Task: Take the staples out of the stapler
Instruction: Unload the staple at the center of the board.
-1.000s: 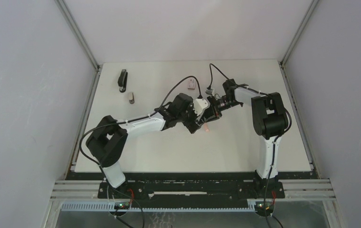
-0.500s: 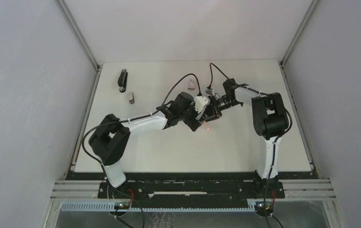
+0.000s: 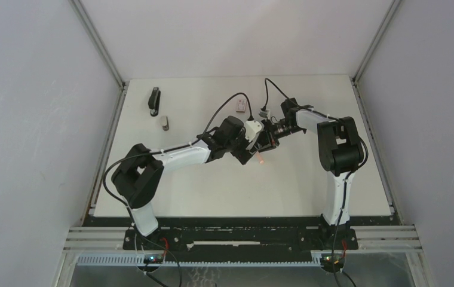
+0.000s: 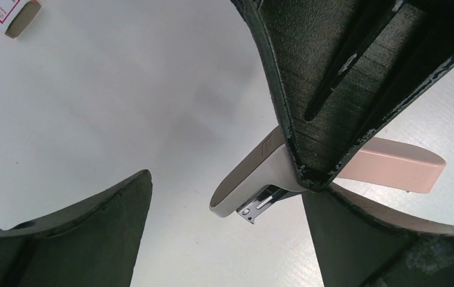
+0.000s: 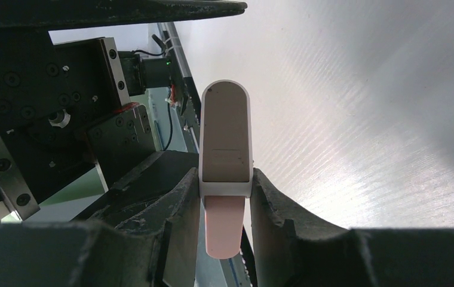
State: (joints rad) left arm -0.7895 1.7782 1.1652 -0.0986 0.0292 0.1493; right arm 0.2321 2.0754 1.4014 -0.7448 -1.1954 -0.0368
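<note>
**A:** What has the right gripper [image 5: 226, 180] got?

**B:** Its rough, matte black fingers [image 5: 183, 197] are pinched on the sides of a smooth, round-ended stapler [image 5: 226, 128] in beige and pink plastic.

**A:** And the left gripper [image 4: 224, 236]?

**B:** It is spread wide and holds nothing. The stapler's end sits between its fingers, with a silvery metal rail [image 4: 258, 207] showing. Whether the rail carries staples, I cannot tell.

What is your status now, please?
Left gripper open, near pink stapler. Right gripper shut on it. No staples visible. Nothing in the way.
</note>
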